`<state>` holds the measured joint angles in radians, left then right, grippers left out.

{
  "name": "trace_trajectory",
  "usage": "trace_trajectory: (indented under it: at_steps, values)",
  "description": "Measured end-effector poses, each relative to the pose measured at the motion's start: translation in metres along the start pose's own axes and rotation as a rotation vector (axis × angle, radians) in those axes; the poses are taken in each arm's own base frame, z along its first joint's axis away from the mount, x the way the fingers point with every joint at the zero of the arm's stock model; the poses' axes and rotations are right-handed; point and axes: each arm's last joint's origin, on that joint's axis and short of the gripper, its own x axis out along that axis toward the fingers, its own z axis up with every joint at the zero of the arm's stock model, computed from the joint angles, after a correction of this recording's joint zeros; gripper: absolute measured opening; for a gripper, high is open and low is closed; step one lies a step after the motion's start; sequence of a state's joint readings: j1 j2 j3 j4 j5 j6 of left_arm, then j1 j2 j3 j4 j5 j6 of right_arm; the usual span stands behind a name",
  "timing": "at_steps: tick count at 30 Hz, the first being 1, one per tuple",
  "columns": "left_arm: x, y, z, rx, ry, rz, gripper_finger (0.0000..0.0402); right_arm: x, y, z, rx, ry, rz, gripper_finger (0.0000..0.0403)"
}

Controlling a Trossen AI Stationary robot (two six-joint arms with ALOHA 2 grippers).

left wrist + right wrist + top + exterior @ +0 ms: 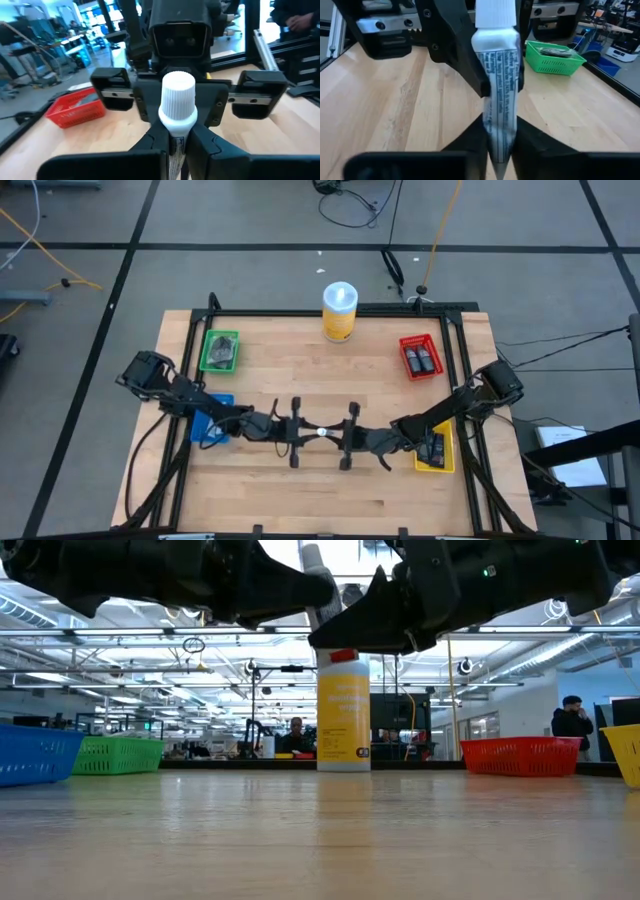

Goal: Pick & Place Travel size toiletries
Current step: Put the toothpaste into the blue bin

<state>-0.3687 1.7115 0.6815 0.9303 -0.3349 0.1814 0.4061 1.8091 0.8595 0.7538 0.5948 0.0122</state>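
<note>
you see the left pincer (307, 430) and right pincer (335, 432) meeting tip to tip above mid-desk (300, 490), both pinching one white-capped tube (176, 107): the left grips below its cap, the right its crimped tail. behind stand the green bin (220, 351), red bin (420, 357) and yellow canister (339, 311).

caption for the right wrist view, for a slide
Mid-air handover above the table: both the right gripper and left gripper pinch a white tube.

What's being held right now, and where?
A white tube, upright: left gripper clamps it just below the cap; right gripper pinches its crimped lower end.
</note>
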Motion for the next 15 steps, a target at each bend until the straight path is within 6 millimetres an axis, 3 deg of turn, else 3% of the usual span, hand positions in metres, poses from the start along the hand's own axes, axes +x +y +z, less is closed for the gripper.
trace_trajectory:
  at_steps: [4, 7, 10, 15]
  values:
    - [-0.0016, -0.0034, 0.0013, 0.027, -0.001, 0.033, 0.0022, 0.0002, 0.0, 0.0005, 0.025, -0.002, 0.001, 0.0025]
    - [-0.002, -0.004, 0.0017, 0.042, -0.002, 0.042, 0.0024, 0.0003, -0.0001, 0.0007, 0.031, -0.003, 0.0, 0.0028]
    - [-0.002, -0.0041, 0.0017, 0.044, -0.001, 0.042, 0.0037, 0.0003, -0.0001, 0.0005, 0.036, -0.001, -0.001, 0.0066]
    - [-0.0096, -0.0064, 0.0105, 0.049, 0.017, 0.053, 0.0037, -0.0029, -0.0018, 0.0011, 0.033, 0.028, -0.008, 0.0175]
